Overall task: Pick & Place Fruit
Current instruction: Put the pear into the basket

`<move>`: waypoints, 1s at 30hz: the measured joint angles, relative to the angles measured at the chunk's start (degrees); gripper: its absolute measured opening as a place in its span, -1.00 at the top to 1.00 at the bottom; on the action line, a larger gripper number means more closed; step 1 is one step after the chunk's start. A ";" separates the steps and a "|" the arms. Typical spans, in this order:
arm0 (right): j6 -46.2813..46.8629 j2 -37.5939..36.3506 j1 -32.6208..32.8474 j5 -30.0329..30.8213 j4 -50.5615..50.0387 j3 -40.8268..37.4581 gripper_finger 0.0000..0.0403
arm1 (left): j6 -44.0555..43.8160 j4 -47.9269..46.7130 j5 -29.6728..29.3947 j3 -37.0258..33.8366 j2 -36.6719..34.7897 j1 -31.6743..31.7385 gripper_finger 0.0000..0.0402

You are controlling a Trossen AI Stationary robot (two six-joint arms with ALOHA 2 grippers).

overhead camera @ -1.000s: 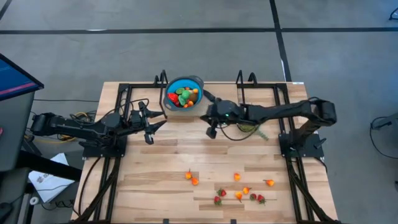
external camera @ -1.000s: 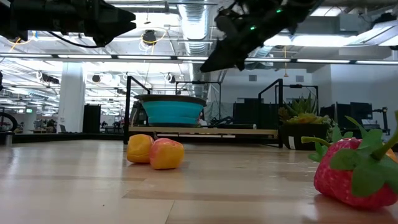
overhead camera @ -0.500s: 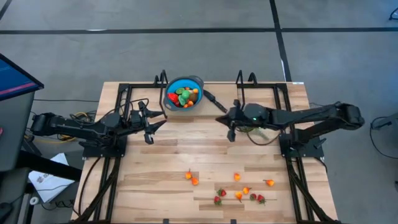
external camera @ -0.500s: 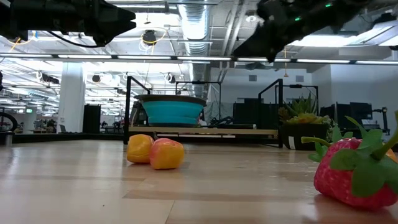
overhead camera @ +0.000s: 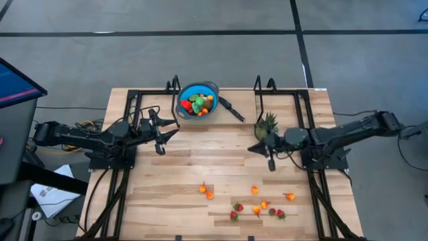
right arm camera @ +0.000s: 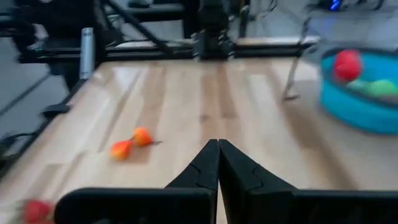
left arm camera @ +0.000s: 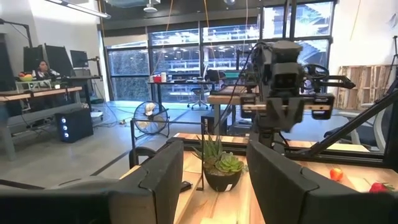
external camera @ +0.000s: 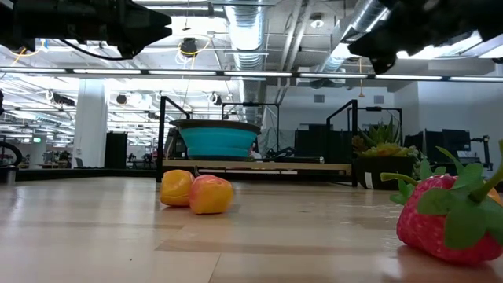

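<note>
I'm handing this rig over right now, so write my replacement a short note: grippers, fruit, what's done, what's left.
Left gripper: open, empty, waiting above the table's left side near the bowl.
Right gripper: shut, empty, above the table's right side beside the potted plant.
Blue bowl at the far edge already holds several fruits.
Left to do: the loose fruit at the near edge, two orange pieces together and a scatter of strawberries and orange pieces to their right. None is gripped yet.
</note>
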 joint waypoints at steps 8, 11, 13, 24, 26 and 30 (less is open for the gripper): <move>20.83 -3.64 9.22 0.13 -15.26 -0.01 1.00 | -0.01 -0.05 -0.01 0.00 0.01 0.02 0.14; 30.15 -4.26 12.99 0.03 -23.79 -0.01 1.00 | 0.00 -0.07 0.00 0.02 0.00 0.00 0.14; 36.35 -4.26 15.65 0.07 -28.08 -0.01 1.00 | 0.00 -0.09 -0.01 0.00 0.00 0.02 0.14; 66.75 -3.74 31.33 -0.67 -55.52 5.75 1.00 | 0.00 -0.15 -0.01 0.00 0.00 0.01 0.14; 70.17 -3.73 33.11 -2.69 -58.12 5.79 1.00 | 0.00 -0.15 0.00 0.02 0.02 0.02 0.14; 72.77 -3.73 36.28 -8.62 -59.13 5.84 1.00 | -0.02 -0.15 0.00 0.00 0.02 0.01 0.14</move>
